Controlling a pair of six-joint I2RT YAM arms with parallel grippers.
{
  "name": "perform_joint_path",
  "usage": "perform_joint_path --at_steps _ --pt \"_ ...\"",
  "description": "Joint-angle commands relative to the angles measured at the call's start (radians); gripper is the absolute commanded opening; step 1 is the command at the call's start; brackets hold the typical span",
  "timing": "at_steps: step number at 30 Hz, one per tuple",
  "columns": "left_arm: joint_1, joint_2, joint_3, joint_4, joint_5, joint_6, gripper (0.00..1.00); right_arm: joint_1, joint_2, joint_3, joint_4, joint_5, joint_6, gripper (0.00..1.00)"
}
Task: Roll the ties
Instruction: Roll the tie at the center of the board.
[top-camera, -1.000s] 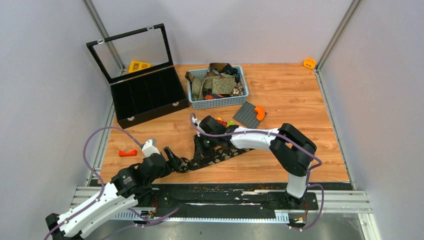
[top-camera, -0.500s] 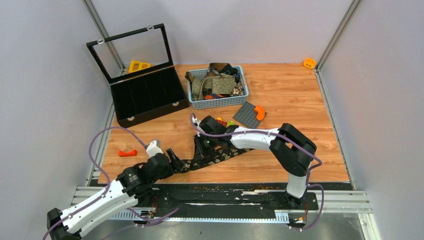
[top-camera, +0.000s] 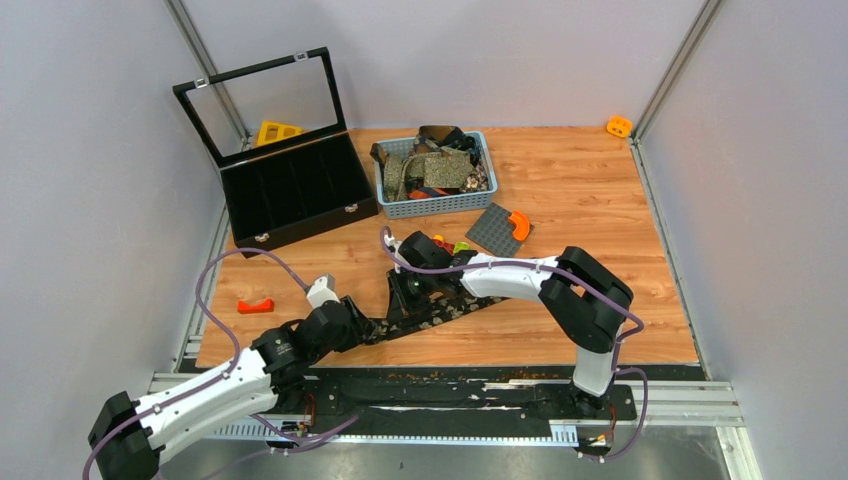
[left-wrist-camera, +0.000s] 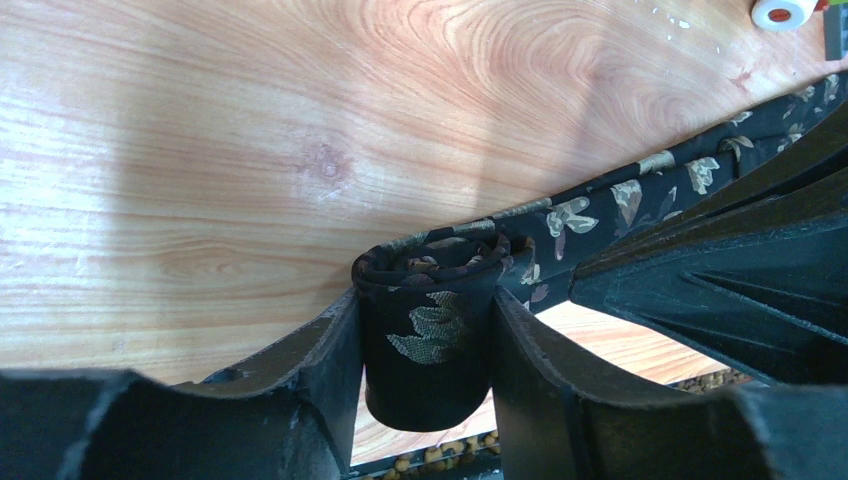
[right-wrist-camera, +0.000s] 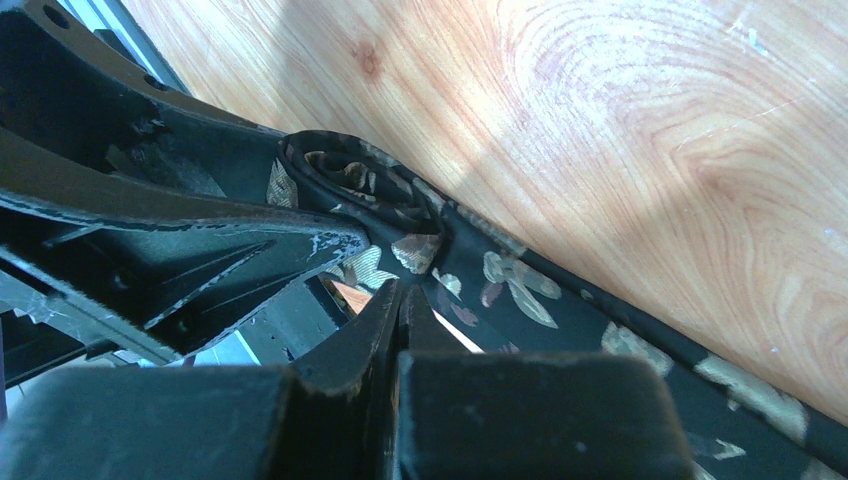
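A small red piece (top-camera: 255, 305) lay near the table's (top-camera: 600, 250) left edge. Behind it, at the far left, stood a black case (top-camera: 300, 195) with its lid up, and a yellow brick (top-camera: 278, 130) sat behind the case.

The left gripper (left-wrist-camera: 423, 300) reached in low from the near left corner. Its two fingers (left-wrist-camera: 325, 365) were closing on the rolled end of a black tie (left-wrist-camera: 428, 345), one on each side and both touching the fabric. The roll stood on its edge between them, its coiled layers facing the camera. From the roll, the rest of the tie ran flat along the wood, up and to the right. It was dark with pale leaf or flower shapes.

The right gripper (right-wrist-camera: 400, 292) came next along the same tie, near the middle of the table. Its jaws were together, with the joined tip down on the flat part just beside the roll. The wrist view did not show whether any fabric was pinched between them. Past this gripper the wide end of the tie lay under the right arm's forearm.

Further back, a light blue basket (top-camera: 432, 207) held a heap of other ties (top-camera: 440, 165), olive, brown and black. To the right of the basket's front lay a grey studded plate (top-camera: 494, 232) with an orange piece (top-camera: 519, 224) touching its right side. An orange brick (top-camera: 619, 126) sat in the far right corner, well apart from the rest.
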Motion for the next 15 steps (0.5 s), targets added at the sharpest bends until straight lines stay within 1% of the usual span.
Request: perform_joint_path --at_steps 1,4,6,8,12,15 --pt "-0.003 0.07 -0.011 0.077 0.014 0.045 0.46 -0.003 -0.02 0.009 0.013 0.003 -0.02 0.0" --pt "-0.003 0.113 0.015 0.078 0.013 0.073 0.32 -0.009 -0.027 0.006 0.009 0.003 -0.026 0.0" --pt "-0.004 0.127 0.046 0.044 0.005 0.093 0.23 -0.018 -0.036 0.006 0.004 0.004 -0.032 0.0" --pt "-0.003 0.13 0.084 -0.006 -0.011 0.115 0.11 -0.031 -0.049 0.004 -0.008 0.011 -0.041 0.0" --pt "-0.003 0.142 0.178 -0.128 -0.042 0.183 0.06 -0.061 -0.078 -0.004 -0.025 0.023 -0.059 0.0" --pt "-0.003 0.195 0.264 -0.225 -0.069 0.234 0.04 -0.078 -0.095 -0.013 -0.029 0.027 -0.067 0.0"
